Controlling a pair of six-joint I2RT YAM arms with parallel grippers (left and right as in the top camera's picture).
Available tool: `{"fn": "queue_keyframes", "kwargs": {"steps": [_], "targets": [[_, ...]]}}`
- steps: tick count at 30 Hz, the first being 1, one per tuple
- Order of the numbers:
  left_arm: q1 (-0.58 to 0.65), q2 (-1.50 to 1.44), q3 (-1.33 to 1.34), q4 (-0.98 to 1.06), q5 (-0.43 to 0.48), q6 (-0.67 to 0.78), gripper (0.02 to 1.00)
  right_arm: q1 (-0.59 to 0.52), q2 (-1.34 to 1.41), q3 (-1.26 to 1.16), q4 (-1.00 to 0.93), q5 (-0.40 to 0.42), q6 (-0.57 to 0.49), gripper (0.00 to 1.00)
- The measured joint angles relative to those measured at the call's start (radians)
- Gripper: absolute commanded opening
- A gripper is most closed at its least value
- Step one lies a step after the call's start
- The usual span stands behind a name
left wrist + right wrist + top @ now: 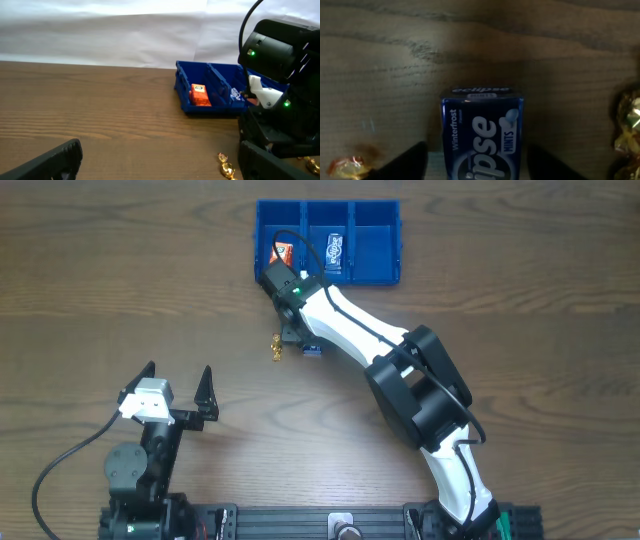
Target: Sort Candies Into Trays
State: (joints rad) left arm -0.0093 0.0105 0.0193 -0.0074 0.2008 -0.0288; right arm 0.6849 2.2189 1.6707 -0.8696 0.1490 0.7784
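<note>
From above, a blue three-part tray [328,210] sits at 12 o'clock on the wooden counter [520,310]. An orange candy [283,253] lies in its 9 o'clock compartment and a mint pack [334,253] in the middle one. The right arm [350,330] reaches from 5 o'clock toward the tray. The right pincer [300,335] is low over a mint box [312,349] on the counter, at 6 o'clock from the tray. A gold candy [276,348] lies just at 9 o'clock of that box. The left pincer [178,372] is at 8 o'clock, wide open and holding nothing. In the left wrist view, the left pincer [160,170] is spread wide above bare counter [100,110]. Beyond it are the tray [181,95] with the orange candy [200,95], the gold candy [226,166] and the black right arm [280,75]. In the right wrist view, the right pincer [476,146] is open, its fingers [405,162] on either side of the mint box [482,135] with a gap on each side. A foil candy [627,120] and an amber candy [347,166] lie apart from the box on opposite sides.
</note>
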Motion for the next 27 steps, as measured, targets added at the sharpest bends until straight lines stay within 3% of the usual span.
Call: {"fn": "queue_keyframes", "kwargs": {"steps": [3,11,21,27], "targets": [[0.0,0.0,0.0,0.0,0.0,0.0,0.998,0.0,0.0,0.0,0.0,0.001,0.005,0.329],[0.0,0.0,0.0,0.0,0.0,0.0,0.996,0.0,0.0,0.0,0.002,0.002,0.003,0.194],[0.0,0.0,0.0,0.0,0.0,0.0,0.996,0.0,-0.01,0.0,-0.016,0.021,0.002,0.169],[0.0,0.0,0.0,0.0,0.0,0.0,0.998,0.0,-0.111,0.066,-0.064,0.13,-0.038,0.15]]}}
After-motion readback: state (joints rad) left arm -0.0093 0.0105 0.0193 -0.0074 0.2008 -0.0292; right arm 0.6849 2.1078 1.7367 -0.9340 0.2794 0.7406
